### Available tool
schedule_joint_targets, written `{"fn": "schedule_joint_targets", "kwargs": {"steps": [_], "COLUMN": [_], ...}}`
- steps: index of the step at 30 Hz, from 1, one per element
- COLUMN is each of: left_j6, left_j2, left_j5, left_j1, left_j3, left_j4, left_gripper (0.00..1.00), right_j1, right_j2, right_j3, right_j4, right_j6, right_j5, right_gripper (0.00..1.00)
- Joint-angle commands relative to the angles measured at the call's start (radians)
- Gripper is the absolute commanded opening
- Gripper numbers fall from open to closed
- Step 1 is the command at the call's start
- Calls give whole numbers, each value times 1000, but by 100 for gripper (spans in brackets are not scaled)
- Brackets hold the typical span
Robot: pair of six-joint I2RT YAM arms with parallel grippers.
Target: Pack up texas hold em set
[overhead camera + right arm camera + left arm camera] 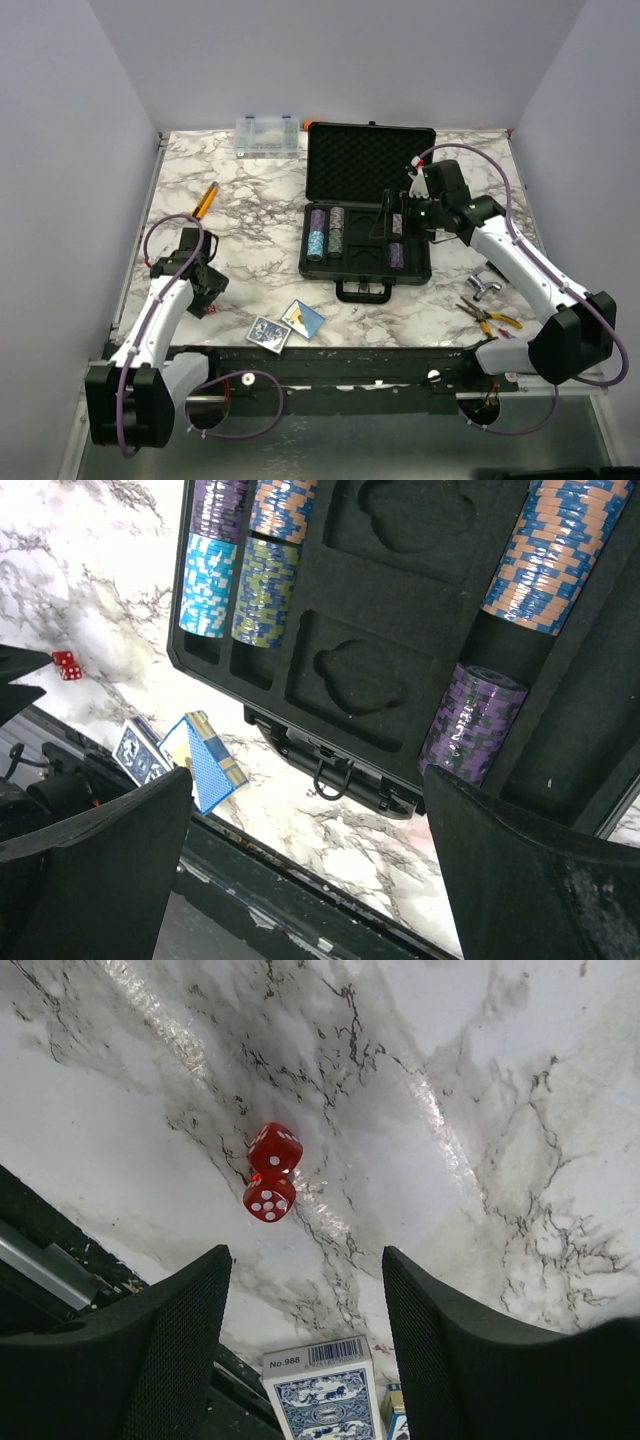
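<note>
Several chip stacks (337,232) partly fill case (370,160); decks (268,330) outside.

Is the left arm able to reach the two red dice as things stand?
Probably yes: the left gripper hangs open, and the red dice lie uncovered on the table just ahead of it, with nothing between.

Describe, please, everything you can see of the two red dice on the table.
The red dice are two small glossy cubes with rounded corners and white pips; the nearer shows five. They lie on the marble table, touching each other, just ahead of the open left gripper, which does not touch them.
</note>
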Motion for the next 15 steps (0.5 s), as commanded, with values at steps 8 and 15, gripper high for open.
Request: {"fn": "schedule_joint_targets", "kwargs": {"steps": [8, 15], "left_j6": [-16, -45], "left_j2": [123, 151], "left_j5": [11, 10], "left_j1": [26, 30], "left_j3": [7, -16], "left_j4": [12, 65], "left_gripper": [60, 55], "right_j1": [4, 3], "right_j2": [18, 28], "right_j3": [-23, -5], "right_j4": [18, 3], "right_j6": [-34, -43], "right_j5": [-12, -7], "right_gripper": [100, 100]}}
